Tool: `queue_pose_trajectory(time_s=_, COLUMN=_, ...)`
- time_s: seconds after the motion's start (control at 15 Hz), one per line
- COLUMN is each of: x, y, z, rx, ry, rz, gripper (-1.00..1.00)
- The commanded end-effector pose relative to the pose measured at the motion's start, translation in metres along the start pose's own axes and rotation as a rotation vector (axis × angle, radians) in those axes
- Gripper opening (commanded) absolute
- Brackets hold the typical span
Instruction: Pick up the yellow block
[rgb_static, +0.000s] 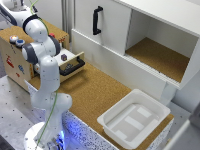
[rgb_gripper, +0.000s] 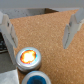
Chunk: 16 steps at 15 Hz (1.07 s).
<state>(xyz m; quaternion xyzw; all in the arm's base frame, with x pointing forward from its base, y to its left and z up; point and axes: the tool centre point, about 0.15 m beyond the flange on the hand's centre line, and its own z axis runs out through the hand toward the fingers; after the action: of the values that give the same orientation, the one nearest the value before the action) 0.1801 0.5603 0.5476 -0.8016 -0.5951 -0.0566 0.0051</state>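
Plainly, no yellow block can be made out for sure; only a round orange-yellow thing (rgb_gripper: 29, 56) is seen beside a blue thing (rgb_gripper: 36, 78). The gripper (rgb_gripper: 40, 46) is held apart, empty. Searching is in hand; next, the block must be found.

No words or numbers can be read in these pictures. In the exterior view, at the left edge of the frame, the wooden box (rgb_static: 15, 62) has small red marks and a blue sticker on its side, but they are too blurry to read. In the wrist view there is no writing on the cork top (rgb_gripper: 47, 35) or on the round orange button (rgb_gripper: 28, 56).
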Motion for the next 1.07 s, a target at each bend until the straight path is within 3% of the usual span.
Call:
queue_pose_trajectory(time_s=0.0, x=-0.009, y=0.031, z=-0.012, rx=-0.011, ry=-0.150, rz=0.094, gripper=1.00)
queue_pose_trajectory(time_s=0.33, x=-0.055, y=0.072, z=-0.006, rx=-0.034, ry=-0.145, rz=0.117, gripper=1.00)
queue_pose_trajectory(time_s=0.73, x=-0.142, y=0.101, z=0.026, rx=0.027, ry=-0.121, rz=0.104, gripper=1.00)
queue_pose_trajectory(time_s=1.0, x=-0.187, y=0.111, z=0.049, rx=0.036, ry=-0.099, rz=0.059, gripper=1.00)
